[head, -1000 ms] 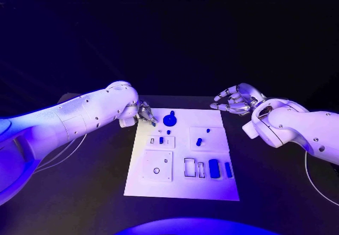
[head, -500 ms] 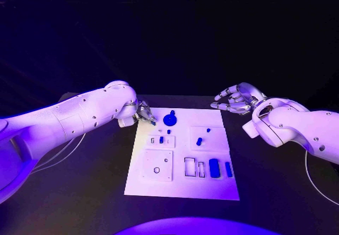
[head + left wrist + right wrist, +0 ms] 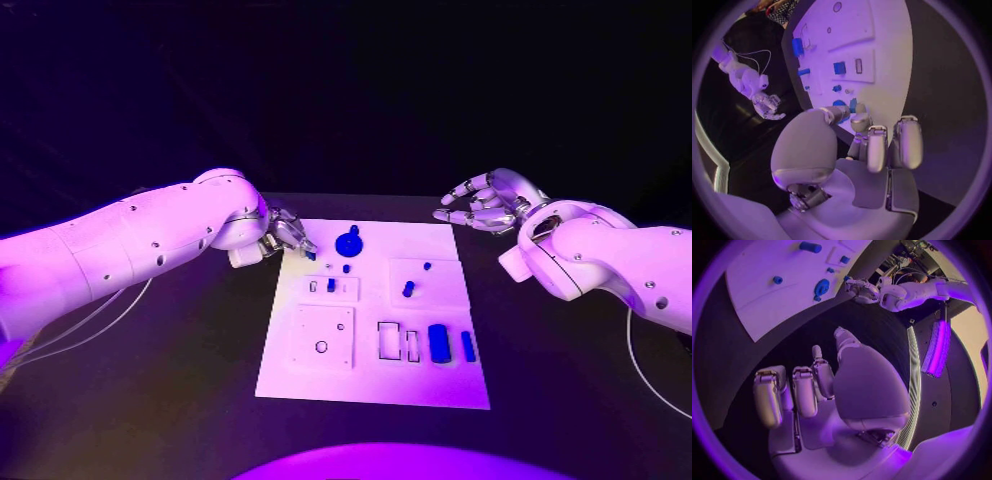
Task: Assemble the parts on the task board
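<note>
A: What differs from a second ago?

B: Very little. The left hand (image 3: 289, 236) has edged slightly outward along the far left corner of the task board (image 3: 372, 385); the right hand (image 3: 485, 205) stays where it was, past the board's far right corner and above the bench (image 3: 173, 380). No part on the board has shifted.

A: State of the hands?

B: The left hand's fingers are drawn close together at the board's far left corner, beside the round knobbed part (image 3: 348, 242); they pinch a small blue piece there. The right hand's fingers are curled inward over the dark bench with nothing in them.

A: Materials and shapes?

B: The board is a flat, matte white rectangle carrying raised square plates with cut-out slots. The parts are smooth blue pieces: the round knobbed part at the far edge, a short peg (image 3: 408, 289) in the plate right of centre, a rounded block (image 3: 438, 343) and a narrow bar (image 3: 467, 346) near the board's right edge. The hands are silvery metal with smooth padded fingers; the arms are glossy white shells. The bench is plain black.
</note>
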{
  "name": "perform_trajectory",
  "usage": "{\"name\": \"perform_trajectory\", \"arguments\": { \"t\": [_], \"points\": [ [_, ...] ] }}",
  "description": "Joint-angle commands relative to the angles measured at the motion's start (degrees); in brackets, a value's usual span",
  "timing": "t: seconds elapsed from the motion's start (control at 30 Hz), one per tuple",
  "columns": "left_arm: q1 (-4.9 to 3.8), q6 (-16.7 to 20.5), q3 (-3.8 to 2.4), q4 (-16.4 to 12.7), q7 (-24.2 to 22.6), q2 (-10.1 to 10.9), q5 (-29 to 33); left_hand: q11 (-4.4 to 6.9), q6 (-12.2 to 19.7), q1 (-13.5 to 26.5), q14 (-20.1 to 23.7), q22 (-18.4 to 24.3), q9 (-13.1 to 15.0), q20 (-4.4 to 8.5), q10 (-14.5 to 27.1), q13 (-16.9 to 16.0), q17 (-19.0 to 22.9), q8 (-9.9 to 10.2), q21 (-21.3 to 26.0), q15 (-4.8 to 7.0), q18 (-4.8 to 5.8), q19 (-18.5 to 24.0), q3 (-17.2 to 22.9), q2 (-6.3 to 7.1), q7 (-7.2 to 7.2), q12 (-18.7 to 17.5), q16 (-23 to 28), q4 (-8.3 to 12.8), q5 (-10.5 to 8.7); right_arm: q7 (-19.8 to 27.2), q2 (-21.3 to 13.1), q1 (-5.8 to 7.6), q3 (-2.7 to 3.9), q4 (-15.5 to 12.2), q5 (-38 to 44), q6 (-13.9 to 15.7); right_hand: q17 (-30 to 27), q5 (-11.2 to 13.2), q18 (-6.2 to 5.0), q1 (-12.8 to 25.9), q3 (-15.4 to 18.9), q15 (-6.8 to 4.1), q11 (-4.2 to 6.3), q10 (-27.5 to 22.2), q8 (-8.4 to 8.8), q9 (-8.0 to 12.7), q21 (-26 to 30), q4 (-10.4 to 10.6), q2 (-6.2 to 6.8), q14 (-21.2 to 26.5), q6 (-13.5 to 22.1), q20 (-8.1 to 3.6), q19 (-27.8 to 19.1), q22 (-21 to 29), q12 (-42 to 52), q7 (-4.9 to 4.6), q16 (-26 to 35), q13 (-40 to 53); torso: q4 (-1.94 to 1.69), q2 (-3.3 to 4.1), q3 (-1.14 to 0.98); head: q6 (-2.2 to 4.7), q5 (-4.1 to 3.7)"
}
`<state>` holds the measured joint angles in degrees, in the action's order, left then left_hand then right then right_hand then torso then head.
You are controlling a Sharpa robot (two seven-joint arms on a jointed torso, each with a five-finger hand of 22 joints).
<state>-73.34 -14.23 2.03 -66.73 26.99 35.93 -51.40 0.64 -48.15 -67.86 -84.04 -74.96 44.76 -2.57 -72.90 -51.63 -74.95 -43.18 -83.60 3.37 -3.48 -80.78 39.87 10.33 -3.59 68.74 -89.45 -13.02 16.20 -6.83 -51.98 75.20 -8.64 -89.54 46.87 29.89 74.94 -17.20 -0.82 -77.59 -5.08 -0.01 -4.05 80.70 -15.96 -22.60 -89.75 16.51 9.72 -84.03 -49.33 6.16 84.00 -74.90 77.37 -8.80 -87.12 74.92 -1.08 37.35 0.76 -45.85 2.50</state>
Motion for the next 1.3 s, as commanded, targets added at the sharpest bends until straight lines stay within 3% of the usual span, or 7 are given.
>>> {"name": "perform_trajectory", "arguments": {
  "t": [0.03,0.23,0.5,0.93,1.3],
  "points": [
    [-0.03,2.05,-0.1,-2.64,-2.14,1.38,1.31,0.11,-0.67,0.95,-5.79,-1.69,-0.05,-0.03,-0.7,-0.57,-14.48,-0.38,-0.44,0.53,0.35,-0.66,11.51,0.32,0.01,0.42,-0.29,11.25,1.07,0.66,-0.07,-0.03,0.0,-0.02,0.53,-0.53,7.3,-0.14,0.8,0.08,-0.03,-0.26,0.13,-0.22,-0.2,0.09,-0.16,0.0,-0.61,-4.21,0.39,-0.36,5.94,-15.05,-0.04,0.1,0.2,4.37,-0.15,-0.15,0.01,-0.15,-0.03],
    [0.05,2.61,-0.08,-5.99,-2.08,3.26,-0.33,0.34,-1.36,1.62,-5.84,-2.42,-0.17,0.18,-1.47,-1.21,-14.65,-0.32,-0.79,0.72,0.51,-1.15,11.93,0.87,0.23,0.73,-0.37,11.93,3.05,0.7,-0.17,-0.04,0.0,-0.09,0.51,-0.53,7.3,-0.14,0.8,0.08,-0.03,-0.26,0.13,-0.22,-0.2,0.09,-0.16,0.0,-0.61,-4.21,0.39,-0.36,5.94,-15.05,-0.04,0.1,0.2,4.37,-0.14,-0.08,0.04,-0.26,0.05],
    [0.72,4.07,0.09,-8.9,-2.01,4.19,-6.8,0.42,-1.66,1.82,-5.88,-2.45,-0.23,0.24,-1.84,-1.67,-14.78,-0.29,-0.81,0.79,0.52,-1.16,12.02,1.06,0.31,0.96,-0.43,12.17,3.78,0.74,-0.2,-0.05,-0.01,-0.18,0.5,-0.48,7.3,-0.14,0.8,0.08,-0.03,-0.26,0.13,-0.22,-0.2,0.09,-0.16,0.0,-0.61,-4.21,0.39,-0.36,5.94,-15.05,-0.04,0.1,0.2,4.37,-0.15,-0.07,0.01,-0.34,0.32],
    [2.79,3.84,0.44,-10.62,-1.17,4.23,-10.33,0.53,-2.05,2.01,-5.95,-2.61,-0.31,0.32,-2.34,-2.25,-15.0,-0.23,-0.9,0.87,0.55,-1.28,12.12,1.32,0.43,1.28,-0.53,12.43,4.49,0.71,-0.25,-0.05,-0.01,-0.26,0.5,-0.49,7.3,-0.14,0.8,0.08,-0.03,-0.26,0.13,-0.22,-0.2,0.09,-0.16,0.0,-0.61,-4.21,0.39,-0.36,5.94,-15.05,-0.04,0.1,0.2,4.37,-0.08,0.0,-0.01,-0.54,0.42],
    [3.23,3.58,0.56,-12.09,-0.28,4.77,-11.67,0.62,-2.38,2.26,-5.96,-2.77,-0.4,0.38,-2.67,-2.55,-15.05,-0.16,-0.97,0.93,0.59,-1.4,12.16,1.56,0.52,1.41,-0.55,12.58,5.21,0.55,-0.35,-0.05,-0.02,-0.34,0.35,-0.58,7.3,-0.14,0.8,0.08,-0.03,-0.26,0.13,-0.22,-0.2,0.09,-0.16,0.0,-0.61,-4.21,0.39,-0.36,5.94,-15.05,-0.04,0.1,0.2,4.37,-0.16,-0.05,0.03,-0.98,0.36]
  ]
}}
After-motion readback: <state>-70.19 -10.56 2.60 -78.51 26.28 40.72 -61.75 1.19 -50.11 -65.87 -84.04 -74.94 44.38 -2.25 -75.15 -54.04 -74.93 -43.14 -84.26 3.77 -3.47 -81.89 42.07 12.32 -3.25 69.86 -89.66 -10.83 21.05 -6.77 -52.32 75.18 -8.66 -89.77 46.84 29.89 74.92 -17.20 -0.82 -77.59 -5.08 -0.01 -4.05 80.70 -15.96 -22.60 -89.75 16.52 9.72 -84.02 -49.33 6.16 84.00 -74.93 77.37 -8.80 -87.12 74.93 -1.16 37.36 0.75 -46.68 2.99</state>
